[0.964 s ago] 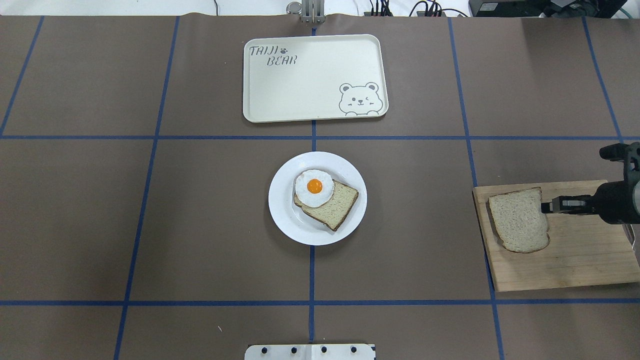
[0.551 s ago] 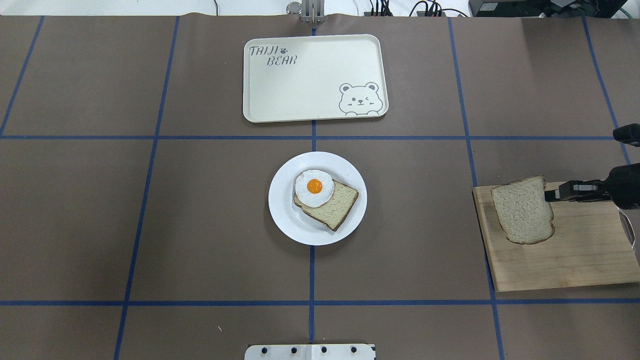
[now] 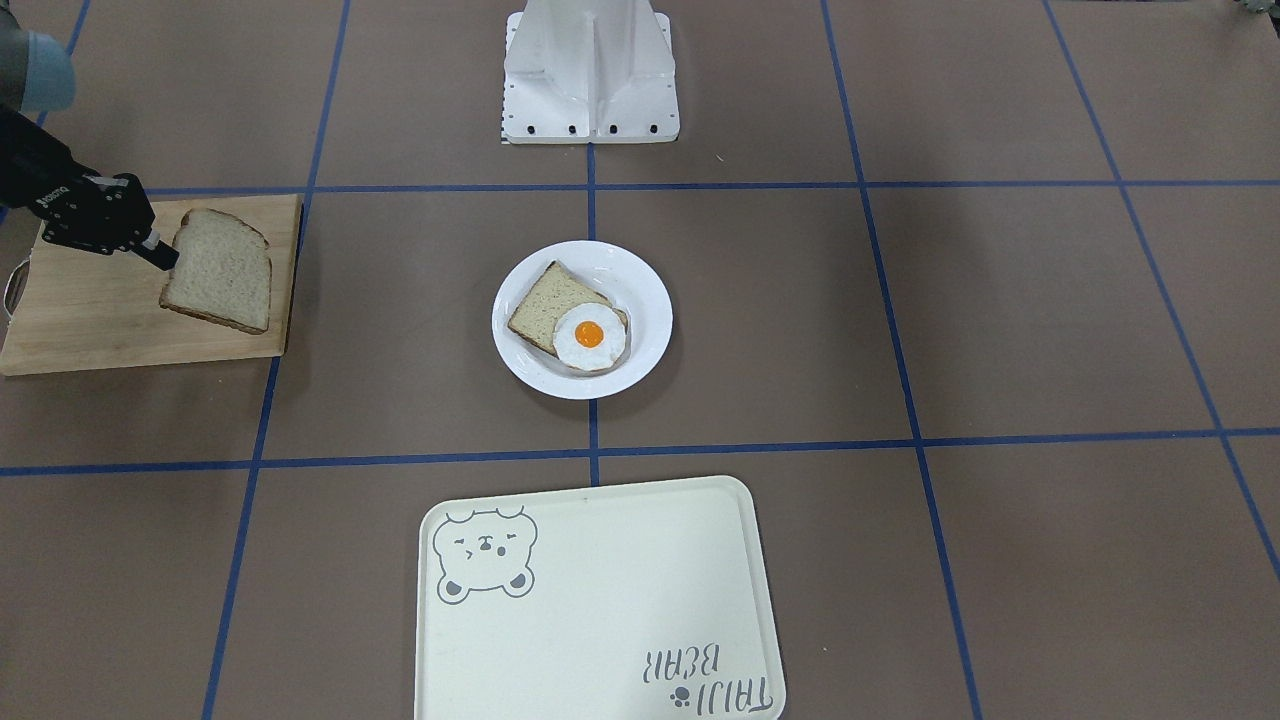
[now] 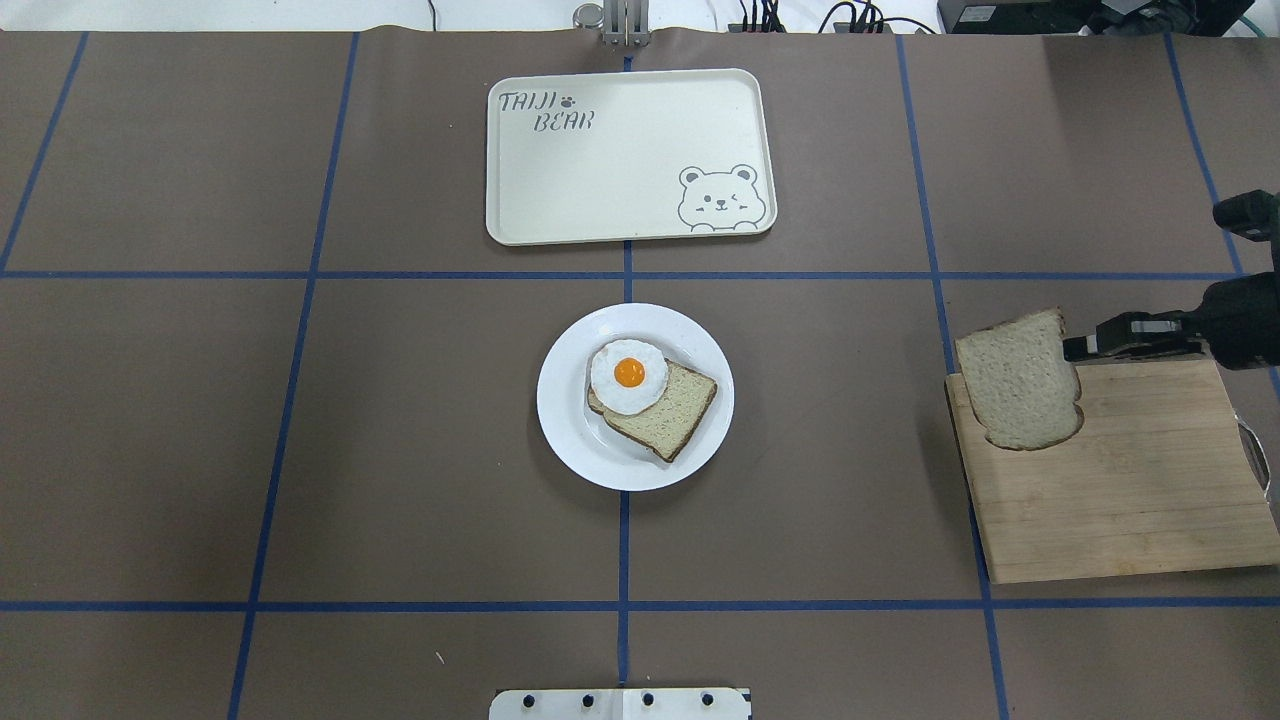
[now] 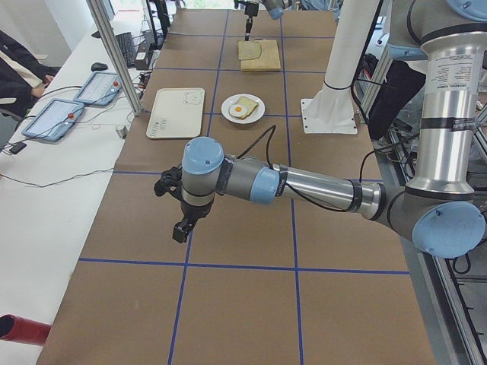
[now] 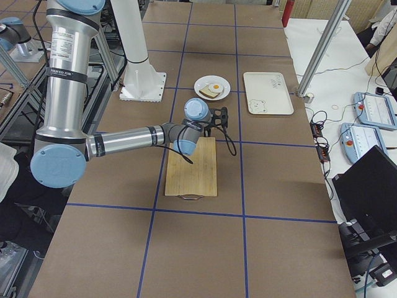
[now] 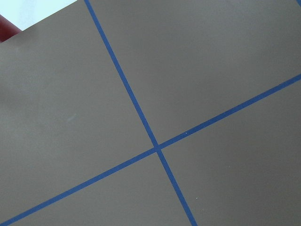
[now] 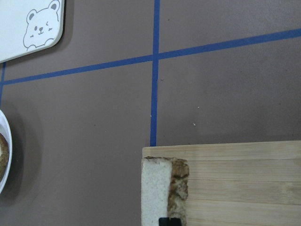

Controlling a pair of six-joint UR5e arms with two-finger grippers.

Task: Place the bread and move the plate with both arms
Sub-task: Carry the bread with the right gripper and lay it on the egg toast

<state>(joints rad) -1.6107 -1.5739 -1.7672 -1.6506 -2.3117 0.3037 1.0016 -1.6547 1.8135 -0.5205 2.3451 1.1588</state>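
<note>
Right claw (image 4: 1072, 348) pinches the bread (image 4: 1018, 393) by its crust, over a corner of the board (image 4: 1120, 500); open table (image 4: 850, 450) lies between claw and plate (image 4: 570, 440).

The right arm (image 4: 1245, 325) runs straight off the overhead view's right edge, only its far end showing. The fried egg (image 4: 628, 376) is covering a corner of the lower slice (image 4: 672, 408) on the plate (image 4: 575, 440). On the right wrist camera the bread (image 8: 157, 188) is chopped by the bottom edge. And the left gripper (image 5: 181, 232), in the left side view: jaws too small to read.
</note>
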